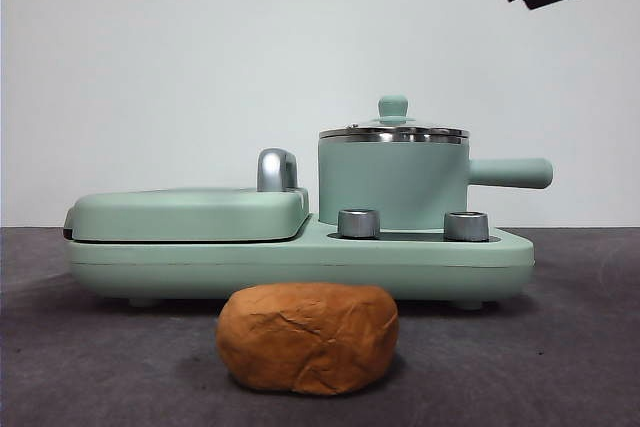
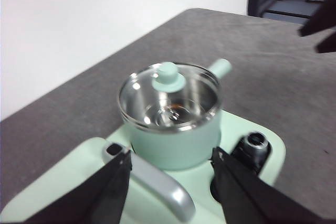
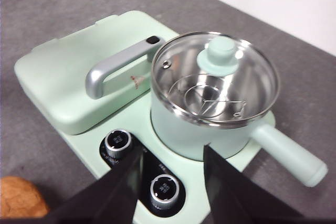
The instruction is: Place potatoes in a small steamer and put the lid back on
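The potato (image 1: pixel 308 337) is lying on the grey table (image 1: pixel 580 347) in front of the cooker base (image 1: pixel 300 262), apart from it and untouched — it cannot go in while the pot is covered. The steamer (image 1: pixel 392 182) is sitting in its well on the base, its handle (image 1: pixel 510 173) sticking out sideways, away from the griddle (image 1: pixel 190 214). The lid (image 3: pixel 215 74) is resting squarely on the steamer's rim, knob (image 1: pixel 393 106) up, so lifting it looks like the first step. Through the glass a steel rack (image 3: pixel 212 100) is showing inside.

The left gripper (image 2: pixel 170 171) is hovering above the griddle, jaws spread wide and holding nothing, facing the knob — probably lining up to take the lid. The right gripper (image 3: pixel 170 169) is hanging above the dials (image 3: pixel 165 188), jaws likewise parted and empty, with the potato just showing at the corner of its view, likely its later target.
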`<state>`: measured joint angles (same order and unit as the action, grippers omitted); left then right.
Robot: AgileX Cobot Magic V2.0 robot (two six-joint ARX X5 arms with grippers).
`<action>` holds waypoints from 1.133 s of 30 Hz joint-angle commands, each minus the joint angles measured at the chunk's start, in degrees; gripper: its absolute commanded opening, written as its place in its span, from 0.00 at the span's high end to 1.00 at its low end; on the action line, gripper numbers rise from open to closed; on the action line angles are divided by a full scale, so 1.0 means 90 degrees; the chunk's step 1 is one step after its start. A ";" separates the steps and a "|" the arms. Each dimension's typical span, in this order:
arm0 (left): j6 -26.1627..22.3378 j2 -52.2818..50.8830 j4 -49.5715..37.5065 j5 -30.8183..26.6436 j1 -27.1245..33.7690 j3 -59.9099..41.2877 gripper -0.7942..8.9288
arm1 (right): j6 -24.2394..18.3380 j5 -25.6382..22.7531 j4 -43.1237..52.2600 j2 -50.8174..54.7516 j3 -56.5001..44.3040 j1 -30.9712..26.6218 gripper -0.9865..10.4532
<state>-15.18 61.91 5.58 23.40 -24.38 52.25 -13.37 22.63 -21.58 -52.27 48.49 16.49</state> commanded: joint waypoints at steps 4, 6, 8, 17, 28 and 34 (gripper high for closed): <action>0.0520 0.0869 -0.1049 -0.0306 -0.0389 0.0321 0.66 | 0.0112 -0.0046 0.0046 0.0080 0.0090 0.0027 0.75; 0.0627 0.1246 -0.1226 -0.0316 -0.0527 0.0512 0.66 | 0.0158 -0.0070 0.0041 0.0085 0.0090 0.0027 0.75; 0.0648 0.1683 -0.1248 -0.0318 -0.0663 0.0828 0.66 | 0.0187 -0.0066 0.0027 0.0083 0.0090 0.0029 0.75; 0.0648 0.3623 -0.1243 -0.0328 -0.1037 0.2596 0.66 | 0.0272 -0.0066 0.0032 0.0085 0.0090 0.0029 0.72; 0.0639 0.5207 -0.1258 -0.0483 -0.1217 0.4017 0.66 | 0.0274 -0.0066 0.0036 0.0085 0.0090 0.0029 0.72; 0.0590 0.5615 -0.1299 -0.0775 -0.1209 0.4189 0.66 | 0.0277 -0.0066 0.0036 0.0085 0.0090 0.0029 0.72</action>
<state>-9.63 110.61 -5.69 16.84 -35.00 88.42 -11.57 22.24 -21.65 -51.35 48.49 16.49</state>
